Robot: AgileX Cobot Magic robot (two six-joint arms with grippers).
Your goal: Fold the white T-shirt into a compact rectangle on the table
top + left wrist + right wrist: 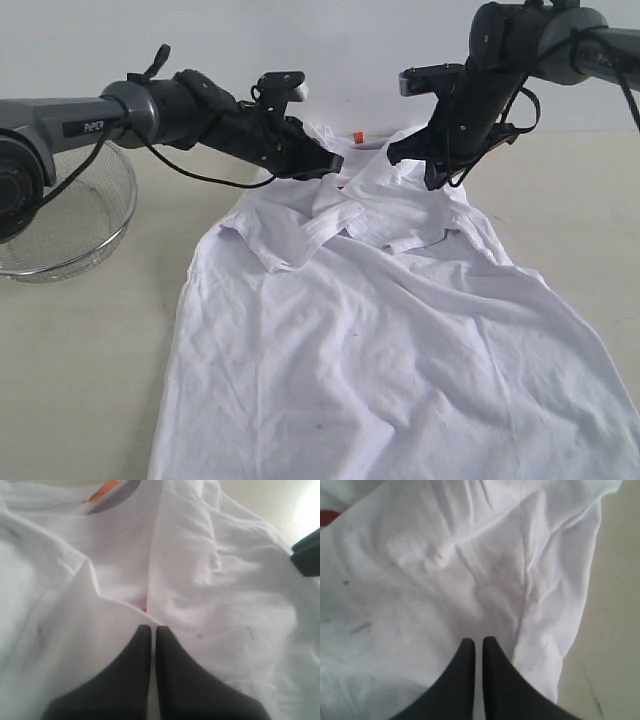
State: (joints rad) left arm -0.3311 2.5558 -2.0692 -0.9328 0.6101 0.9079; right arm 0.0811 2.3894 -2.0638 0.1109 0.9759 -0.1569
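1. The white T-shirt [400, 340] is lying on the table [90, 350], filling the middle and right of the exterior view.
2. Its long axis is running from the near edge of that view to the far side. The hem end is pointing toward the camera, and the collar end with the orange neck tag [358, 136] is pointing away.
3. The body is lying mostly flat and wrinkled, while the sleeves [300, 225] are sitting folded inward over the chest, bunching the cloth below the collar.
4. A sliver of red lettering [327, 517] is showing at the edge of the right wrist view.
5. The left gripper [333, 160] is hovering just over the folded cloth near the collar, its jaws pressed together with only a thin slit between them. Whether it is pinching fabric I cannot tell.
6. The right gripper [393, 155] is sitting just beside it at the collar end, jaws likewise closed to a slit over the shirt near its side edge; a grip on cloth is not visible.
7. The left arm [150, 110] is stretching nearly level from the left, and the right arm [500, 70] is angling steeply down from the upper right.
8. A wire-mesh basket [110, 200] is standing on the table at the far left, well apart from the shirt.
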